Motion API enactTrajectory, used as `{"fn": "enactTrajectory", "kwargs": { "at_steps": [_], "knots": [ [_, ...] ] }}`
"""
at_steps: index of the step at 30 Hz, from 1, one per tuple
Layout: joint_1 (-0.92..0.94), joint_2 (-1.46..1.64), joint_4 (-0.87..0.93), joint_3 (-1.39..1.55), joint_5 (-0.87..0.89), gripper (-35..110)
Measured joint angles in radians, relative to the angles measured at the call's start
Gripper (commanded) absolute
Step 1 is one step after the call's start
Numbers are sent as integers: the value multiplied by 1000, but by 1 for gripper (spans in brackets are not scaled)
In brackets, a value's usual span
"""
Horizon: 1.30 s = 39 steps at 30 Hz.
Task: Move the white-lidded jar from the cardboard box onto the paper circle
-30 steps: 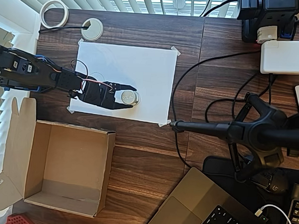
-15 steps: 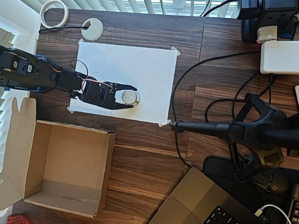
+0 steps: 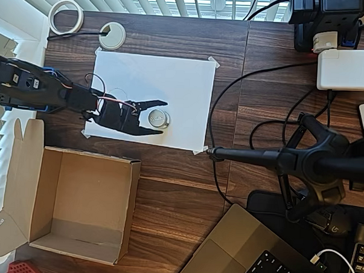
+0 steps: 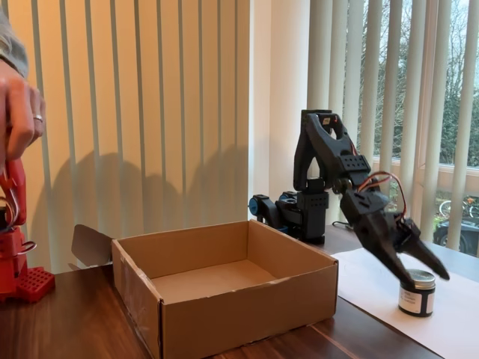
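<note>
- At the left of the overhead view, the cardboard box (image 3: 76,203) sits empty.
- Centre: the gripper (image 3: 148,117) has its 2 jaws spread either side of the white-lidded jar (image 3: 157,118), which stands on the white paper sheet (image 3: 172,88) — release step, I judge.
- Next: lift clear without nudging it.
- Right: dark wood table (image 3: 179,191), cables; blinds behind.

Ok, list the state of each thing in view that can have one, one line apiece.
white-lidded jar: upright on the white paper sheet, lid on, out of the box, free of the gripper.
gripper: open, fingers spread either side of the jar.
cardboard box: open, flaps out, nothing inside.
paper circle: partly hidden, the jar is not on it.
laptop: open.
</note>
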Motion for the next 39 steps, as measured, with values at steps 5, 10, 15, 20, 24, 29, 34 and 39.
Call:
{"fn": "enactTrajectory", "kwargs": {
  "at_steps": [5,10,15,20,24,29,34,39],
  "knots": [
    [21,202,-38,54,46,41],
    [-48,411,-44,158,285,40],
    [-123,643,-38,350,540,40],
    [-192,854,60,491,819,32],
    [-201,1045,224,578,1098,23],
    [-224,1262,485,672,1378,7],
    [-227,1462,738,716,1503,0],
    [-249,1568,911,756,1560,0]
  ]
}}
